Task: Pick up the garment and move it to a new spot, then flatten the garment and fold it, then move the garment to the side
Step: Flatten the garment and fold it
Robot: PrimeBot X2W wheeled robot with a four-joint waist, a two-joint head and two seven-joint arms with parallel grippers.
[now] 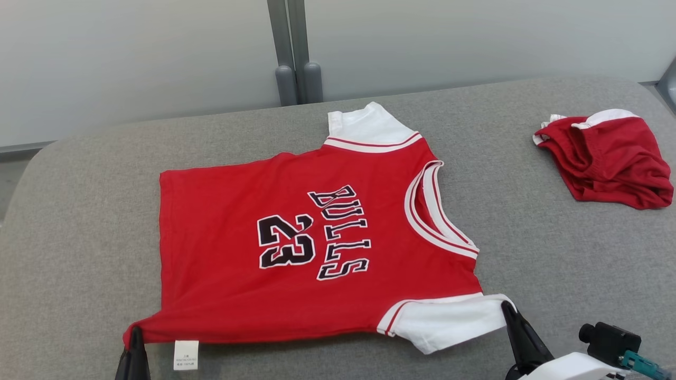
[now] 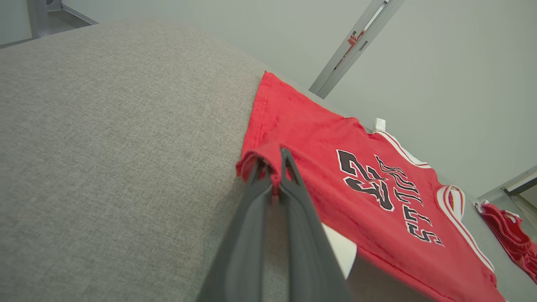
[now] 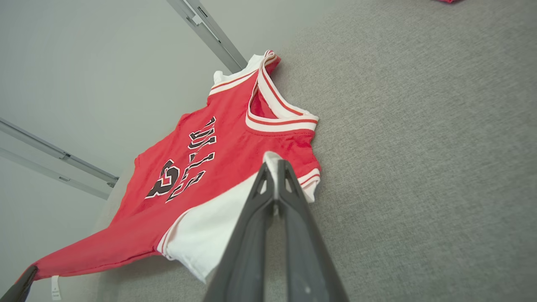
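- The task garment, a red sleeveless-cut jersey with white short sleeves and white-and-red trim (image 1: 222,211), lay spread across the middle of the grey fabric-covered table (image 1: 79,211).
- The jersey's hem pointed to the robot's left and its white-trimmed neck opening (image 1: 438,211) to the robot's right.
- The black lettering "BULLS" over "23" (image 1: 317,232) faced upward and read sideways in the head view.
- The left gripper (image 1: 137,332) was fully closed, its two dark fingers pinching the near hem corner of the jersey.
- In the left wrist view, the left gripper (image 2: 272,160) showed red cloth bunched between its tips, and the pinched corner stood raised off the table.
- A small white care label (image 1: 186,354) hung from the hem just beside the left gripper.
- The right gripper (image 1: 506,307) was fully closed on the edge of the near white sleeve (image 1: 449,319).
- In the right wrist view, the right gripper (image 3: 273,162) held white cloth between its tips, with the sleeve (image 3: 209,226) running back to its left.
- The near edge of the jersey stretched between the two grippers, and a shadow lay under it; the rest rested flat.
- The far white sleeve (image 1: 369,124) lay flat near the table's rear edge.
- A second, crumpled red garment with white trim (image 1: 607,158) lay at the far right of the table, well apart from the jersey.
- A pale wall (image 1: 132,53) with two grey vertical posts (image 1: 296,53) stood behind the table.
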